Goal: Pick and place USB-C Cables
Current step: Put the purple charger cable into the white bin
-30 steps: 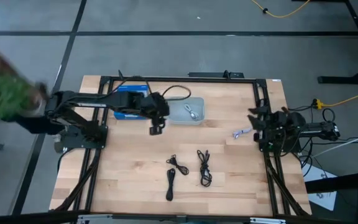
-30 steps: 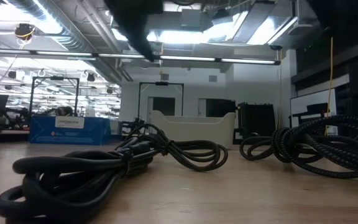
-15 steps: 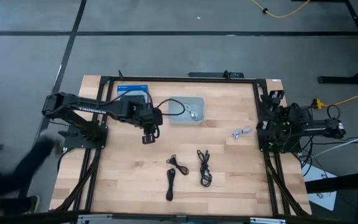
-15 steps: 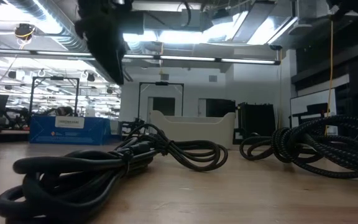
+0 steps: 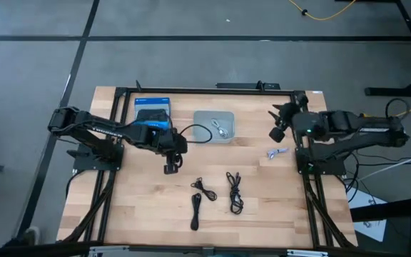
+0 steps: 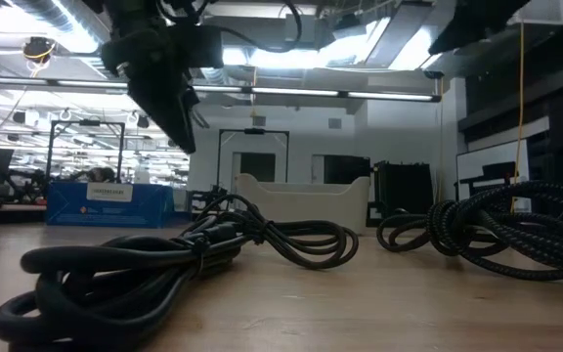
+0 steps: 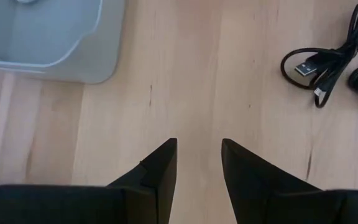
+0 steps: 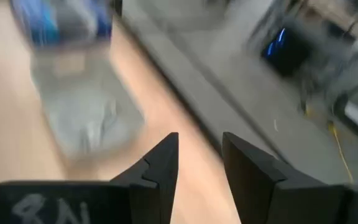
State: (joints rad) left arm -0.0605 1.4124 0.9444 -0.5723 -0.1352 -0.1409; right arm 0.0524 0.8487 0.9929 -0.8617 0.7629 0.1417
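USB-C cables: three black coils lie on the tabletop, near my left claw, which hangs open and empty. One pale cable sits in the grey tray. Judged light, limp; I grip none yet. Right claw open, moving.

One camera hangs high up and looks straight down on the whole table and both arms.

One camera sits low at table height. It looks flat across the wood into the room behind, with black cables very close to it.

The left wrist camera looks down at the wood from close by, past its own two dark fingers. It sees the grey tray, and so does the high camera.

The right wrist camera looks out over the table's far edge toward the floor.
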